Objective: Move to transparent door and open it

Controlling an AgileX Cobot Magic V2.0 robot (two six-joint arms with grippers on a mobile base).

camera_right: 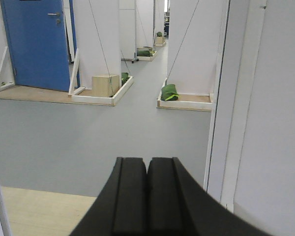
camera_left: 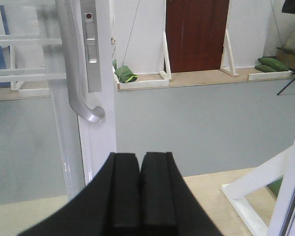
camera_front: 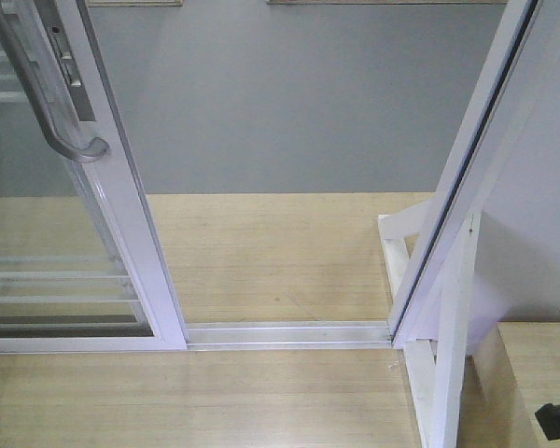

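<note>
While the doorway stands open, the scene reads:
Hidden: top of the transparent door (camera_front: 65, 280) and of its grey pull handle (camera_front: 47, 93) cut off by the frame edge.
Door position: left of the opening, on the floor track (camera_front: 289, 333).
Handle axis: runs up the door edge, lower end curving outward.
Writing: none legible.
Left gripper (camera_left: 139, 169): clenched, empty, well away from the handle.
Right gripper (camera_right: 147, 174): clenched, empty.

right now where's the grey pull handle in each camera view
Front view: the grey pull handle is at upper left, on the transparent door.
Left wrist view: upper left, curving down beside the lock plate, above the shut left gripper.
Right wrist view: not in it.
Shared landmark: the grey floor.
</note>
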